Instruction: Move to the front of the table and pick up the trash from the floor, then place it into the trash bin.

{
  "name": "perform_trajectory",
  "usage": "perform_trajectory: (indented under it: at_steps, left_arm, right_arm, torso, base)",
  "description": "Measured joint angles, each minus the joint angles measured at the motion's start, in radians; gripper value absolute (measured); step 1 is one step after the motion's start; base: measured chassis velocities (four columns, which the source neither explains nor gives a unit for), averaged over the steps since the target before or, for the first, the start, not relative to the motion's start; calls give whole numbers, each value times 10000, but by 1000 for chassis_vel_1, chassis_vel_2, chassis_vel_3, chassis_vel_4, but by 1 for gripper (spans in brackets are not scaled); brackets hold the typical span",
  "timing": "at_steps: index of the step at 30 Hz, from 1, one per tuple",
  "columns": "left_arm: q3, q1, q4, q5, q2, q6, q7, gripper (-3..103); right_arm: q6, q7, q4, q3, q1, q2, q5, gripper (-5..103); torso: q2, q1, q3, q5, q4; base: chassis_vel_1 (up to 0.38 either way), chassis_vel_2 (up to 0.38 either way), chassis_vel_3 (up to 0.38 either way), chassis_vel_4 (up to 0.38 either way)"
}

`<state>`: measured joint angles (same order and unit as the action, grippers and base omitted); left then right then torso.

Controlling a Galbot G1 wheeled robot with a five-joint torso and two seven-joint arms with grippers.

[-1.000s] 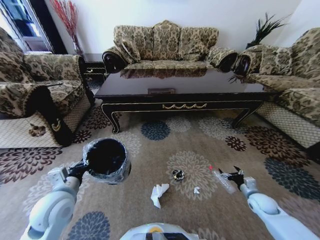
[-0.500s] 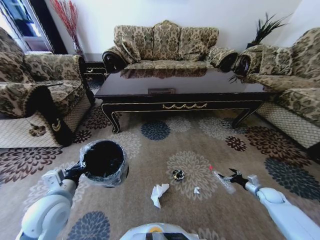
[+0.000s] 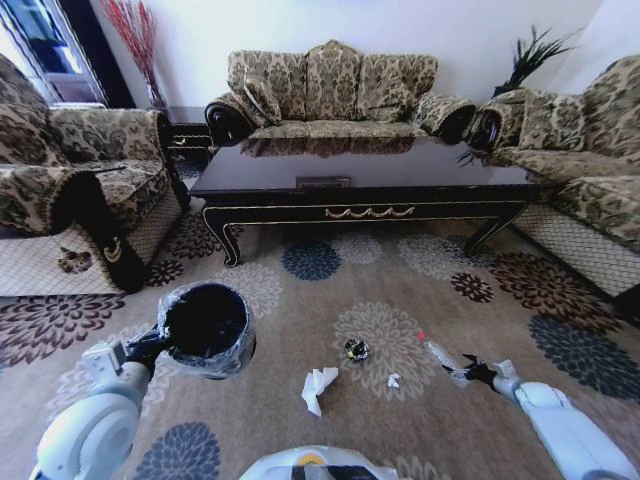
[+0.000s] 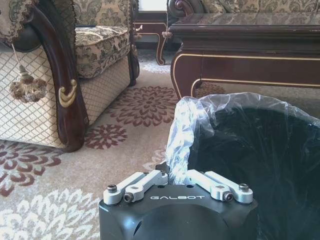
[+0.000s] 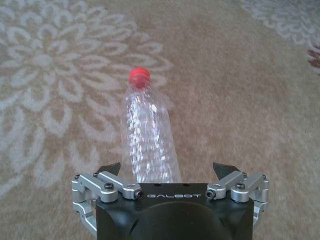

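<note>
1. At the lower left of the head view, the bin (image 3: 207,327) is held off the floor (image 3: 400,285) by the left gripper (image 4: 172,176), whose fingers are clamped on its bagged rim, probably so that it is ready to receive trash.
2. At lower centre, three bits lie loose on the floor: one crumpled paper (image 3: 318,387), one dark lump (image 3: 355,349), one white scrap (image 3: 393,380).
3. At lower right, one bottle (image 3: 441,357) with a red cap lies flat, and the right gripper (image 3: 466,371) is set low at its base end.
4. In the right wrist view, the jaws are spread wide to either side of the bottle, judged a line-up for a grasp.
5. One table (image 3: 365,178) is seen across the upper centre.
</note>
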<state>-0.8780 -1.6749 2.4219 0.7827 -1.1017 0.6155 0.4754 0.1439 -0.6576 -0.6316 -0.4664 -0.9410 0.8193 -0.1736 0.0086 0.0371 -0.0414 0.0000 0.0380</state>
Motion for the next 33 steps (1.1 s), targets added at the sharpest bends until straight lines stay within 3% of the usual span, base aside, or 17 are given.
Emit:
perform_trajectory:
  at_steps: [8, 17, 21, 23, 25, 27, 33]
  left_arm:
    - [38, 17, 0, 2, 11, 0, 4, 4]
    - [120, 68, -9, -6, 16, 0, 5, 4]
    - [138, 83, -17, -12, 18, 0, 6, 4]
    - [141, 84, -21, -12, 18, 1, 5, 4]
    - [177, 94, -26, -15, 9, 1, 25, 4]
    - [201, 99, -26, -16, 1, 1, 31, 4]
    - [394, 133, -12, -7, -51, 1, 36, 4]
  right_arm:
    - [186, -375, 422, -337, 21, 157, 433, 102]
    - [324, -678, 198, -501, -188, 155, 489, 77]
    - [485, -691, 162, -628, -279, 122, 603, 54]
    - [532, -691, 136, -656, -302, 110, 602, 54]
    - [662, -691, -51, -753, -399, 50, 573, 44]
    - [713, -690, -180, -793, -461, 13, 555, 41]
    - [863, -629, -2609, -1051, -1545, -448, -435, 28]
  torso:
    - [0, 0, 0, 1, 0]
    - [0, 0, 0, 0, 0]
    - [0, 0, 0, 0, 0]
    - [0, 0, 0, 1, 1]
    - [0, 0, 0, 1, 0]
    - [0, 0, 0, 1, 0]
    - [0, 0, 0, 0, 1]
  base:
    - [0, 0, 0, 0]
    - [0, 0, 0, 0]
    - [0, 0, 0, 0]
    - [0, 0, 0, 0]
    - [0, 0, 0, 0]
    - [0, 0, 0, 0]
    - [0, 0, 0, 0]
